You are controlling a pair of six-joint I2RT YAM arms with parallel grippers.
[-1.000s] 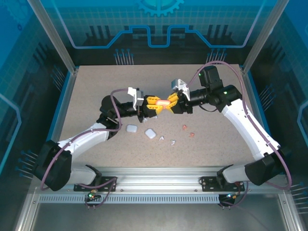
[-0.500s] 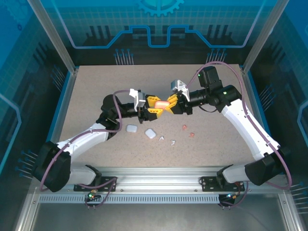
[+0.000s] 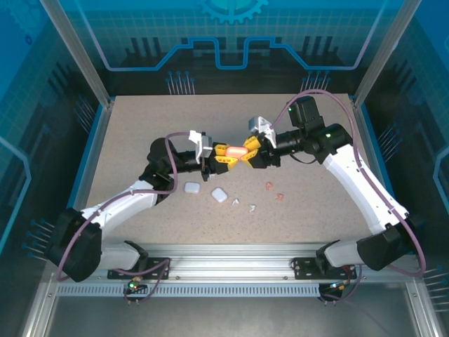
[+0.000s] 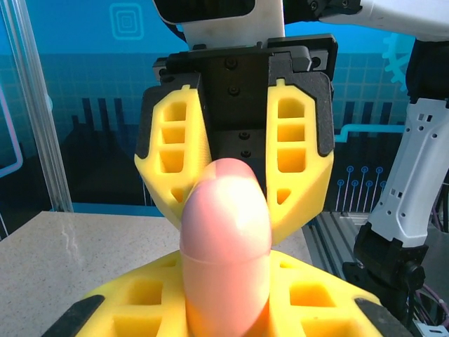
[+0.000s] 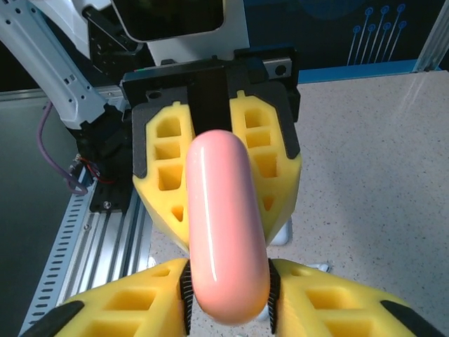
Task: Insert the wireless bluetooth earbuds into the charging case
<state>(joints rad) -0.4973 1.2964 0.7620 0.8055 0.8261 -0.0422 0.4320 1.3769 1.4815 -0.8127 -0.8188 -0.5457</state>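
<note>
Case (image 3: 237, 150) ends hidden in left gripper (image 3: 226, 153), right gripper (image 3: 248, 152); earbuds (image 3: 270, 185) tiny specks.

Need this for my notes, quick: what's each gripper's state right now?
Left gripper: closed on the pink case.
Right gripper: jaws around the case's other end; gripping or letting go cannot be told.

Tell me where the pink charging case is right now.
In the top view, the pink case is up over the middle of the table, bridging the left claw and right claw.
</note>
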